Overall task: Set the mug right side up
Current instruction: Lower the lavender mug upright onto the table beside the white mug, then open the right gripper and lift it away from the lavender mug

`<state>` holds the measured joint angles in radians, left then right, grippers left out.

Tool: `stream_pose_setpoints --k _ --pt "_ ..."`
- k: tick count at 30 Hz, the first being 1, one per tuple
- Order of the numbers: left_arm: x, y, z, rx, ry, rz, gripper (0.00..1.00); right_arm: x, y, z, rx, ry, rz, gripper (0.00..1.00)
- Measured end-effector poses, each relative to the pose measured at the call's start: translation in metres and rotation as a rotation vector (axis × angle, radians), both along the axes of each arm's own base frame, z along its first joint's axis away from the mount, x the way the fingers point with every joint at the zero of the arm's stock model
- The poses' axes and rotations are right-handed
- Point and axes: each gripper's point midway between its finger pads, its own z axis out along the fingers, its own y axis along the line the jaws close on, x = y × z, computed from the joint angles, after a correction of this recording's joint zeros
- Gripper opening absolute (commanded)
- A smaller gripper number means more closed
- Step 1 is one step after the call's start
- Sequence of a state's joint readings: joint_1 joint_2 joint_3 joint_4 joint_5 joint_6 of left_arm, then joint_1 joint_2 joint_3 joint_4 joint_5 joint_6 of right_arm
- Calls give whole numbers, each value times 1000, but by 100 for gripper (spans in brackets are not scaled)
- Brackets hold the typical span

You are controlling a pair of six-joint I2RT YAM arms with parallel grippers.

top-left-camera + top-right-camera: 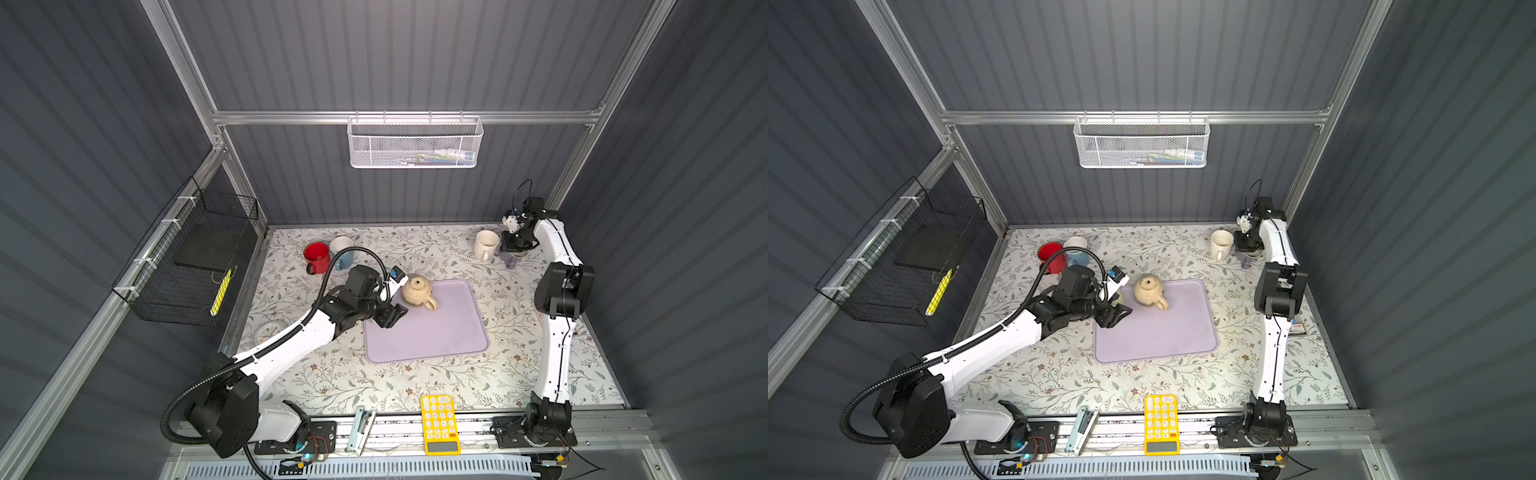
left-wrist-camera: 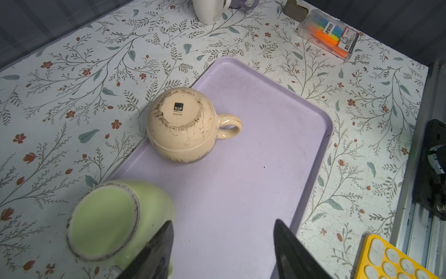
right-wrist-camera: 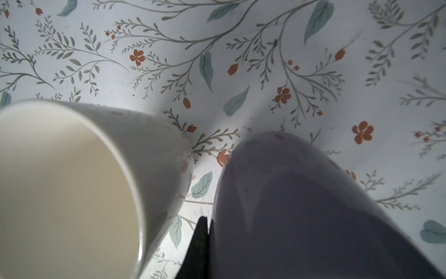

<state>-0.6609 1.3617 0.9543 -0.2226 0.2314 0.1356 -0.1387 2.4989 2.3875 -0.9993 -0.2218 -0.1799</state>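
The left hand (image 2: 224, 222) hangs released over the lavender tray (image 2: 265, 120), nothing between its fingers. Ahead of it the beige mug (image 2: 181, 123) stands bottom-up on the tray. A green mug (image 2: 108, 217), base showing, sits just beside one finger. The right hand (image 3: 207, 219) is clenched right beside a purple mug (image 3: 301, 193) on the desk (image 3: 241, 72); whether it pinches the wall is unclear.

White arms (image 1: 286, 345), black joints (image 1: 563, 291), black left pincer (image 1: 392, 314), ribbed hose (image 1: 357, 249)
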Motion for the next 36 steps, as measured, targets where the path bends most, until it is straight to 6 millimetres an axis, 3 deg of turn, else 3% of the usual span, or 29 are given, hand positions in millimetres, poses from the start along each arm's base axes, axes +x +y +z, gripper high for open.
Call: stream_pose_setpoints --k 8,31,36 --pt "0 0 0 0 0 1 66 11 -1 7 -6 -44 -3 21" --pt "0 0 0 2 -1 3 67 21 2 15 11 -78 -49 18" --pt "0 0 0 1 -1 3 67 15 3 27 16 -97 -62 20"
